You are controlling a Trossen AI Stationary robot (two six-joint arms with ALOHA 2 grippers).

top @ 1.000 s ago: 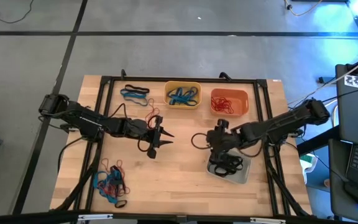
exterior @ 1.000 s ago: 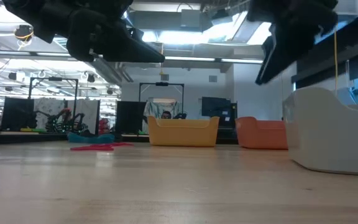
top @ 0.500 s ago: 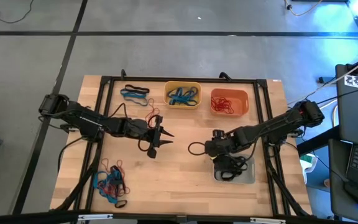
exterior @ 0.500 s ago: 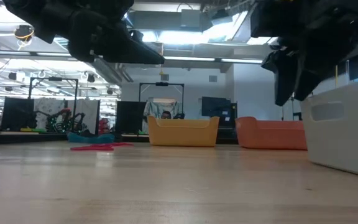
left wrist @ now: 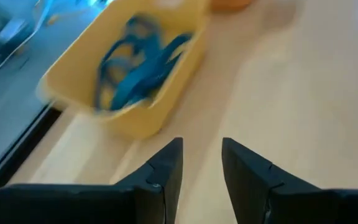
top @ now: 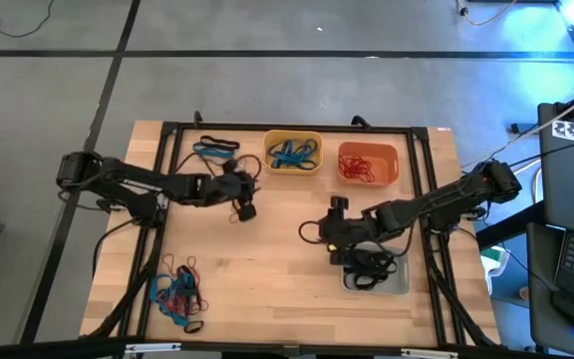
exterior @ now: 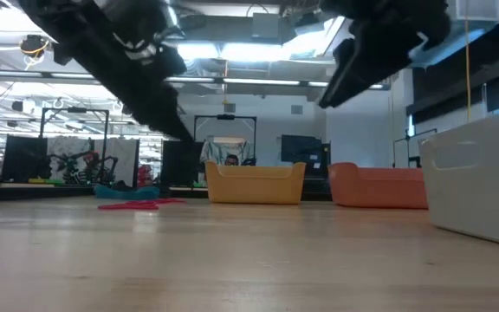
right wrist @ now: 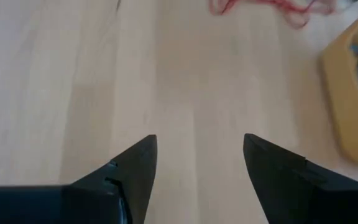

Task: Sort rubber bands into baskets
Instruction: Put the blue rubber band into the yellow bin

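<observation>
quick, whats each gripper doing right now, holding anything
Left gripper: open, empty, near the yellow basket.
Right gripper: open, empty, over bare table.

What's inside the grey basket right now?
The grey basket holds a tangle of black rubber bands. The right arm reaches over its back left corner, so that part of the inside is covered. No blue or red shows in it.

— What sort of place is shown?
— A robotics lab: a wooden table [top: 267, 269] is framed by black rails on a concrete floor [top: 267, 90], and monitors [exterior: 301, 149] and ceiling light panels [exterior: 258, 52] are seen behind.
</observation>
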